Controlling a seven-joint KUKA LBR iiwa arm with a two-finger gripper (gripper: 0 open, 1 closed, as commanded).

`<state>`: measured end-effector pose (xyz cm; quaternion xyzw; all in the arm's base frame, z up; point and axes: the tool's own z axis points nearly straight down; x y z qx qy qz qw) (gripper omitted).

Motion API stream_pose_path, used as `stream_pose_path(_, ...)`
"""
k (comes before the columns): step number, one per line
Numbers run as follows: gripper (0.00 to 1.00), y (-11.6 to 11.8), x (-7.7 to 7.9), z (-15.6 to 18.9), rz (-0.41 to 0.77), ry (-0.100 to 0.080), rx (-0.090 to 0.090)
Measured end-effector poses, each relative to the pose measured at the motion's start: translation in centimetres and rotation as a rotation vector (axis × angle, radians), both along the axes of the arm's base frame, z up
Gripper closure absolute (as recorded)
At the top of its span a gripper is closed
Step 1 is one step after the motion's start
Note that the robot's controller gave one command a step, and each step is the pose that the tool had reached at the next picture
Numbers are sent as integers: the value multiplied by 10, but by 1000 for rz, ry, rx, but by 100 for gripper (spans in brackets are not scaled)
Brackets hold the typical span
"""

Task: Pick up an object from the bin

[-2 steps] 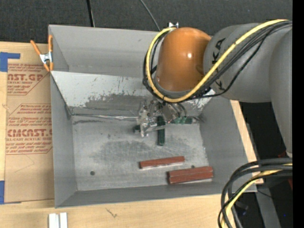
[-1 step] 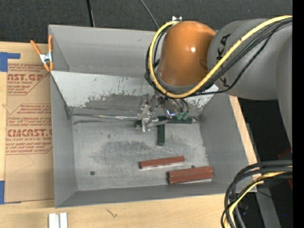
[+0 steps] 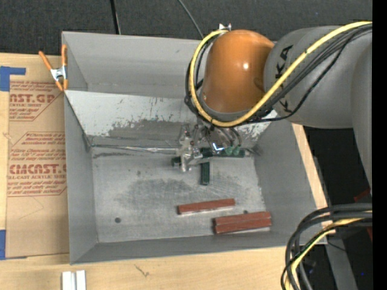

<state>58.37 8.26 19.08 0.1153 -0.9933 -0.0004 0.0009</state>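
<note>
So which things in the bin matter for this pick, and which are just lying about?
In hand: gripper; small dark green stick-shaped piece beside it, mid-bin.
Lying about: thin reddish-brown flat bar; thicker reddish-brown block, both apart from the gripper.

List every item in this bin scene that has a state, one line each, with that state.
hand: low in the bin, near its back wall.
dark green piece: lying on the floor beside the hand.
thin red-brown bar: lying flat, clear of the hand.
thick red-brown block: lying flat near the front wall, clear of the hand.
</note>
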Motion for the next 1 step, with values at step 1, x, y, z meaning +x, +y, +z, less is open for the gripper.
stream_pose_path(1,100,-20,-28,124,338,-6,1)
